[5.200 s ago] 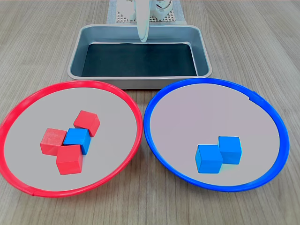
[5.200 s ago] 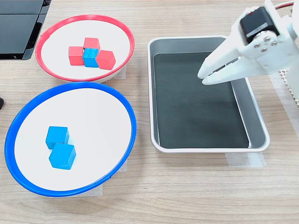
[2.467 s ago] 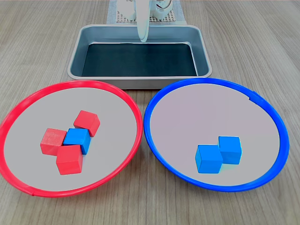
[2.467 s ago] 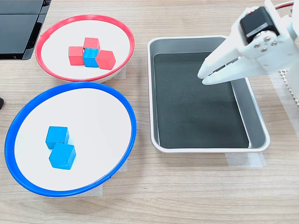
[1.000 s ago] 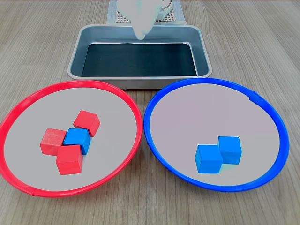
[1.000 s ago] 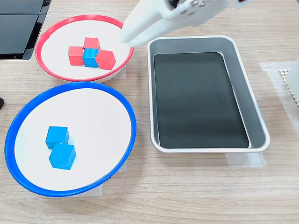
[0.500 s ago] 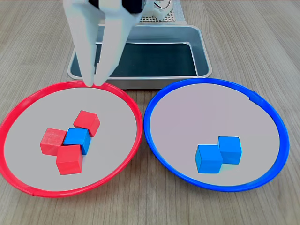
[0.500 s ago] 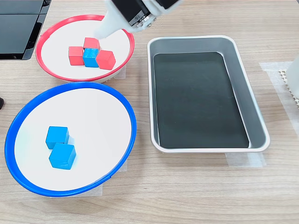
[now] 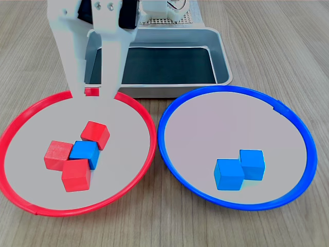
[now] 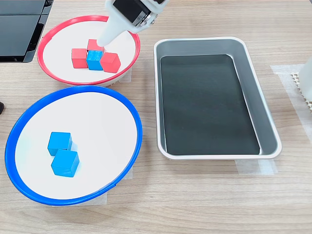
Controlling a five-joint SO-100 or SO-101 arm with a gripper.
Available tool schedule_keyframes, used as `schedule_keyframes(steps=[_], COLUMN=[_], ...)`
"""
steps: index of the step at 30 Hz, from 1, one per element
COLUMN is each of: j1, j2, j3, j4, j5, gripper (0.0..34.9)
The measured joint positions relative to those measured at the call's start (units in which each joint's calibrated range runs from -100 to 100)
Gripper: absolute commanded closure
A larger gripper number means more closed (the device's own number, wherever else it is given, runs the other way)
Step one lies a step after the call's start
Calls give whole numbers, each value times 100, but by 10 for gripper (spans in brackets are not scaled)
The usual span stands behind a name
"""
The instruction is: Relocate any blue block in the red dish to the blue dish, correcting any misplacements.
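A blue block (image 9: pixel 85 153) (image 10: pixel 95 59) lies in the red dish (image 9: pixel 152 139) (image 10: pixel 40 56), wedged among three red cubes (image 9: pixel 76 175). My gripper (image 9: pixel 92 94) (image 10: pixel 101 41) hangs open above the dish's far rim in the first exterior view, nothing between its white fingers (image 9: pixel 77 87). It is short of the cluster and touches no cube. The blue dish (image 9: pixel 160 135) (image 10: pixel 139 131) holds two more blue cubes (image 9: pixel 229 174) (image 10: pixel 65 163) side by side.
A rectangular metal tray (image 9: pixel 154 90) (image 10: pixel 214 156) with a dark bottom stands behind both dishes in the first exterior view. The arm's base (image 9: pixel 164 13) sits behind the tray. A dark flat object (image 10: pixel 19 29) lies at the second exterior view's top left.
The gripper had already swung from over the metal tray to the red dish's far rim, and its jaws spread wider over the last half second. No cube has moved.
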Motion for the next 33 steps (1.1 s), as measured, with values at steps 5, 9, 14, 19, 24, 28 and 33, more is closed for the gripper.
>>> schedule_keyframes(steps=[5, 9, 14, 19, 24, 28, 33], j1=[35, 71, 133, 283, 248, 283, 327], j2=[443, 801, 1125, 1398, 1552, 1603, 1654], j3=[-327, -599, -853, -1116, -1207, -1207, -1207], j4=[41, 131, 131, 163, 163, 196, 196], j5=[0, 0, 15, 44, 93, 122, 156], gripper=[218, 209, 199, 196, 195, 195, 197])
